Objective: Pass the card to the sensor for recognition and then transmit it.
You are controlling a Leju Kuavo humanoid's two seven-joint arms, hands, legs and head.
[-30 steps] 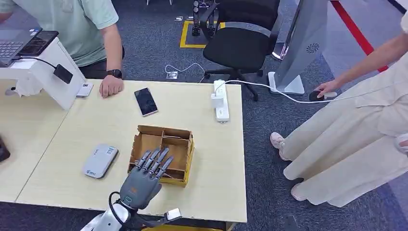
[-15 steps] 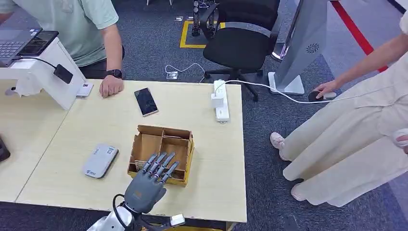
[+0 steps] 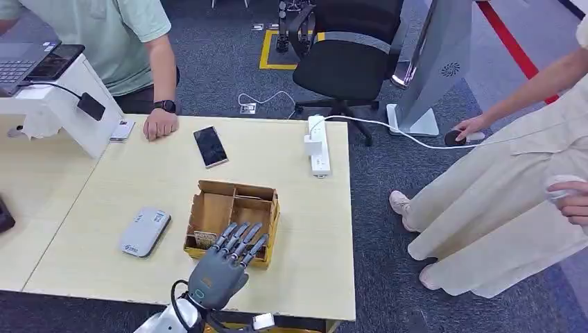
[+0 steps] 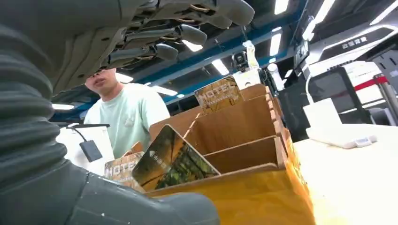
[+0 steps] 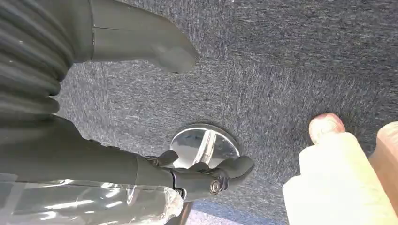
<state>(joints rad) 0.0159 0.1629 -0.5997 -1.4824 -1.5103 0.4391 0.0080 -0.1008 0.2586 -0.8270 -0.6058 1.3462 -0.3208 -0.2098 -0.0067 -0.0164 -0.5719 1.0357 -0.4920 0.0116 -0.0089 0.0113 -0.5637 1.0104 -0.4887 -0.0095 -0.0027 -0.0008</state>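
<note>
**Q:** So where's my left hand right now, and is it holding anything?

**A:** It hovers over the near edge of the cardboard box on the surface, palm down, fingers spread and stretched out over the near compartments. Nothing in it. From my left wrist view the fingers hang apart above the box, not touching any card.

**Q:** And the cards?

**A:** In the box. One dark card with a greenish picture leans tilted in the near compartment, just under my hand. A brown "HOTEL" card stands upright further back in the box, and another brown one sits just beside the dark card. From my head view I can only make out a bit of card in the near-left compartment, right next to my fingertips.

**Q:** The sensor?

**A:** The grey reader lies flat on the surface just left of the box, apart from it.

**Q:** Right hand?

**A:** My right hand hangs over the blue carpet. I can see the thumb, but I can't tell how the fingers sit.

**Q:** Anything else around the box?

**A:** A phone lies beyond the box, a white power strip beyond it to the right, and a person's hand rests on the far edge.
</note>
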